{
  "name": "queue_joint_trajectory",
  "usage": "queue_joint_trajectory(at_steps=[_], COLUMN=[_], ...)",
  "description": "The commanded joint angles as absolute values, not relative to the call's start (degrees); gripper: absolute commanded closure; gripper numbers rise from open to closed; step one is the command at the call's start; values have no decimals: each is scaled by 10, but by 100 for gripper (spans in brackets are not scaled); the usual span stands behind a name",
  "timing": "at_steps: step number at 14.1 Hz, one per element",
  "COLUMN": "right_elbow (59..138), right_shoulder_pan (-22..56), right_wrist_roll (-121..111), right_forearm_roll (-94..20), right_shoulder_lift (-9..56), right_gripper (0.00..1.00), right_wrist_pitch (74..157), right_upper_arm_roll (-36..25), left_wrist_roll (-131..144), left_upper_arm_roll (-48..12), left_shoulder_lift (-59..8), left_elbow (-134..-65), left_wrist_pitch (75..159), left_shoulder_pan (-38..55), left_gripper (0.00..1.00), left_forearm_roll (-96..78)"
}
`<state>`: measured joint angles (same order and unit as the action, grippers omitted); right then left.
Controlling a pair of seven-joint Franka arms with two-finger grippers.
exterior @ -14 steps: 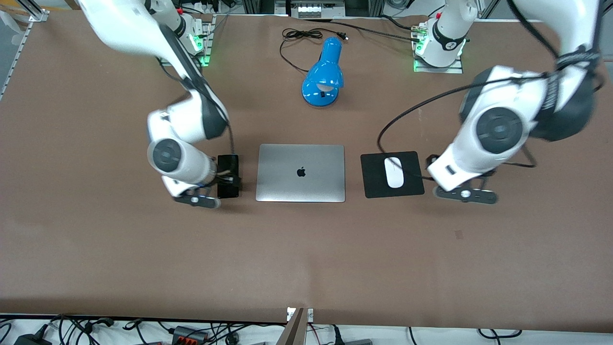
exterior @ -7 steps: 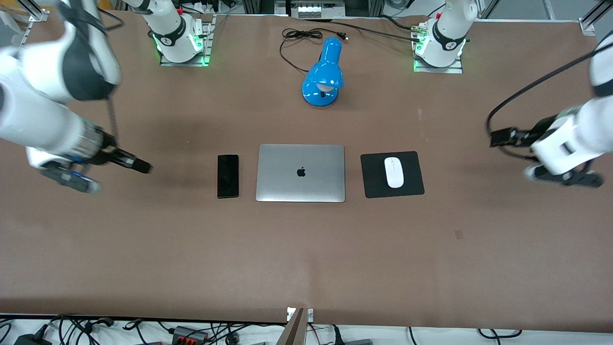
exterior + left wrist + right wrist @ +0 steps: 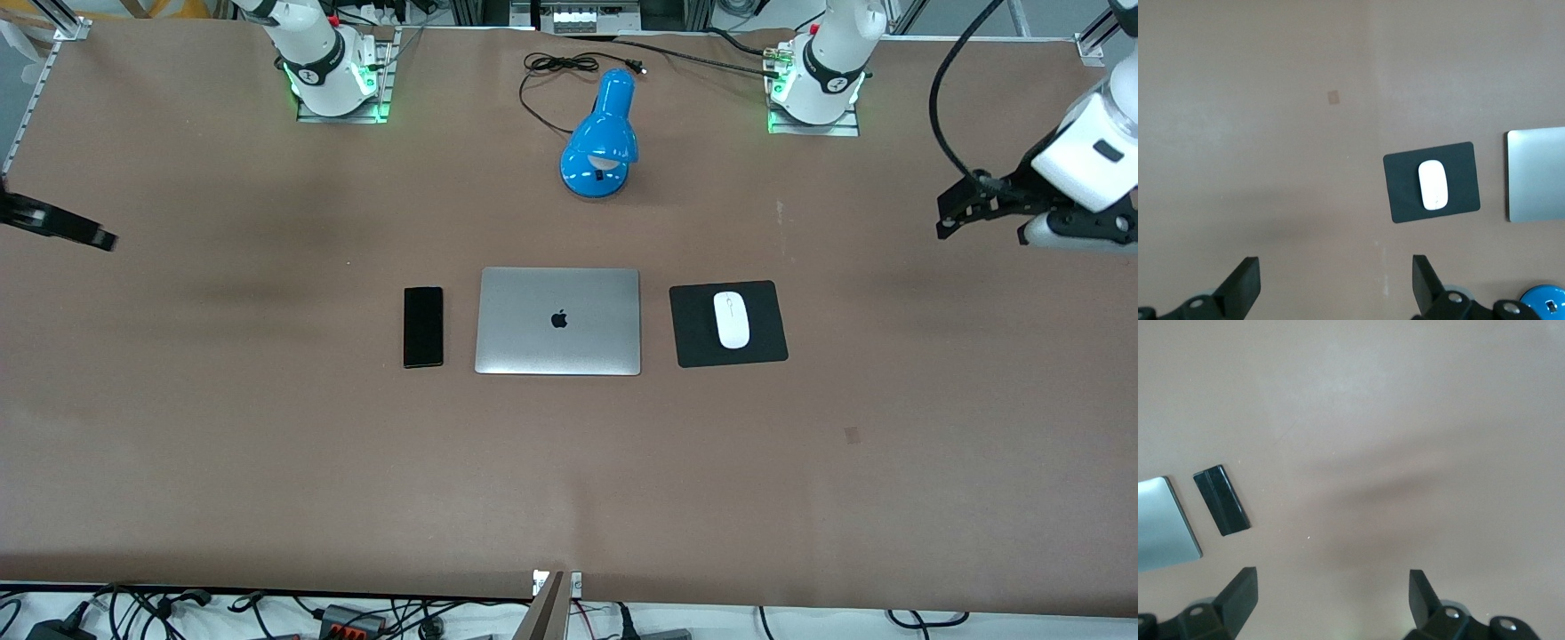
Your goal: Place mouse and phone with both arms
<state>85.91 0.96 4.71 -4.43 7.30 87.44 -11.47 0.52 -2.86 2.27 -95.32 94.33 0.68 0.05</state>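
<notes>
Risk looks small now, since the phone (image 3: 423, 326) lies flat on the table just beside the closed laptop (image 3: 558, 321) toward the right arm's end, and the mouse (image 3: 732, 319) rests on the black pad (image 3: 729, 324) toward the left arm's end. The left gripper (image 3: 1335, 283) is held high over bare table with its jaws spread wide and empty; the right gripper (image 3: 1331, 593) is likewise wide open, holding nothing. Trouble would be expected only if an arm swung low again and either item were nudged out of line, or the blue lamp (image 3: 601, 135) were clipped.
</notes>
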Motion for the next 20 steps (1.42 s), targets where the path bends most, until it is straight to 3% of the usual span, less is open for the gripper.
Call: queue_joint_trajectory(at_steps=[1, 6, 10, 20], right_elbow=[823, 930, 930, 917], right_shoulder_pan=[8, -5, -3, -13], right_wrist_roll=[40, 50, 47, 46], right_forearm_roll=[-48, -36, 50, 22], right_shoulder_lift=[94, 4, 5, 18], right_gripper=[0, 0, 0, 0], right_wrist_pitch=[897, 927, 937, 925], right_upper_arm_roll=[-109, -75, -31, -34], left_wrist_roll=[-13, -52, -55, -54], left_upper_arm_roll=[-22, -24, -17, -17], left_shoulder_lift=[41, 13, 7, -4], left_elbow=[-984, -929, -920, -910], left_wrist_pitch=[942, 889, 888, 889], left_shoulder_pan=[8, 8, 7, 8], left_gripper=[0, 0, 0, 0], left_forearm_roll=[-4, 6, 5, 5])
